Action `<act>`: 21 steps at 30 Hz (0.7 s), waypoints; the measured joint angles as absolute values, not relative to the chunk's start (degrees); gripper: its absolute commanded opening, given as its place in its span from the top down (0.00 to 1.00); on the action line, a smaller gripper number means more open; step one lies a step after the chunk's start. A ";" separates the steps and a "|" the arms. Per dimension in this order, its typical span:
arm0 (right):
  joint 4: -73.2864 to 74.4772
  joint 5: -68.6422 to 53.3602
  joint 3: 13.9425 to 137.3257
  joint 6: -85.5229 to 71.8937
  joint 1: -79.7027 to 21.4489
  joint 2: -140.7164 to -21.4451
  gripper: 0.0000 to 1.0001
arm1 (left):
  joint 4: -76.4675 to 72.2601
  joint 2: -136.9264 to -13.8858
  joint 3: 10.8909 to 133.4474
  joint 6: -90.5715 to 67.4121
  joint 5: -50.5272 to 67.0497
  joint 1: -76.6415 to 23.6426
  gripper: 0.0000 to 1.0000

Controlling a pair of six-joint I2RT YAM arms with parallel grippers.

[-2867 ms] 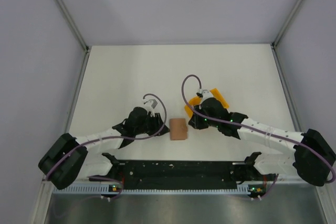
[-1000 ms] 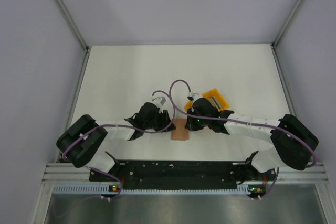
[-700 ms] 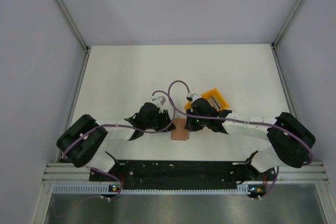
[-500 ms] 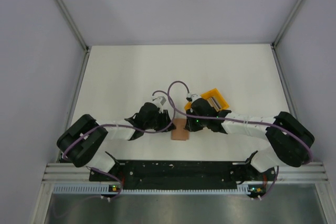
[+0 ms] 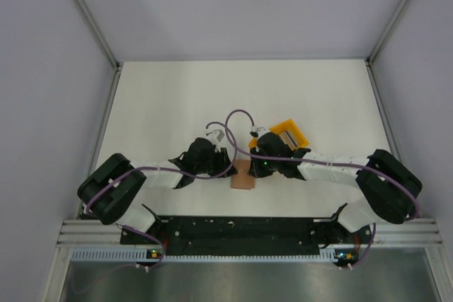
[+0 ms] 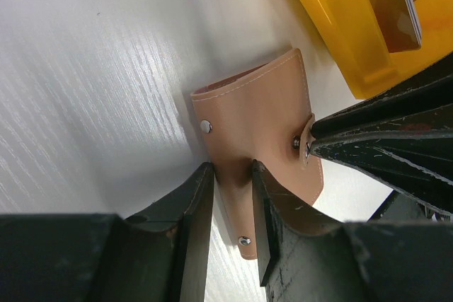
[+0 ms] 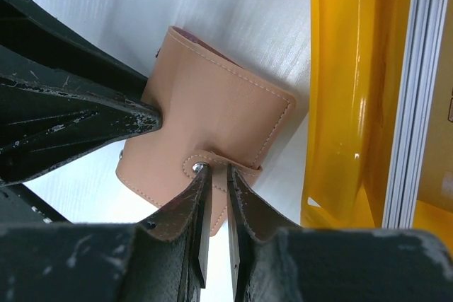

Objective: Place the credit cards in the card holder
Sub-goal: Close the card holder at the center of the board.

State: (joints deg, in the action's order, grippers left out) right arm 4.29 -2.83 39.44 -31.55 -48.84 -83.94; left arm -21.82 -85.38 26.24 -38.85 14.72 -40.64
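Observation:
The tan card holder (image 5: 242,176) lies closed on the white table between my two arms. My left gripper (image 6: 232,182) is shut on its left edge, with the leather running between both fingers. My right gripper (image 7: 219,178) is shut on the snap strap (image 7: 225,166) that wraps round the card holder (image 7: 212,111). In the top view the left gripper (image 5: 228,169) and right gripper (image 5: 256,167) meet over it from either side. The credit cards (image 7: 414,90) stand on edge in a stack, inside the yellow tray (image 7: 347,104).
The yellow tray (image 5: 291,132) sits just behind and to the right of the card holder, close to my right wrist. Its wall (image 6: 340,12) nearly touches the card holder's far corner. White table (image 5: 233,97) stretches behind, with enclosure walls at both sides.
Nearly three seconds ago both grippers stood apart from the card holder; now they hold it. Over the last second almost nothing has moved, only the right arm's elbow has shifted slightly.

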 measured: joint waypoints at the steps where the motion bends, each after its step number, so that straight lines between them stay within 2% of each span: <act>1: 4.25 -2.92 39.46 -31.55 -48.84 -84.01 0.86 | -21.82 -85.38 26.26 -38.85 14.70 -40.64 0.67; 21: 3.38 -3.18 39.46 -32.62 -48.84 -84.07 0.86 | -21.82 -85.38 26.26 -38.85 14.72 -40.64 0.68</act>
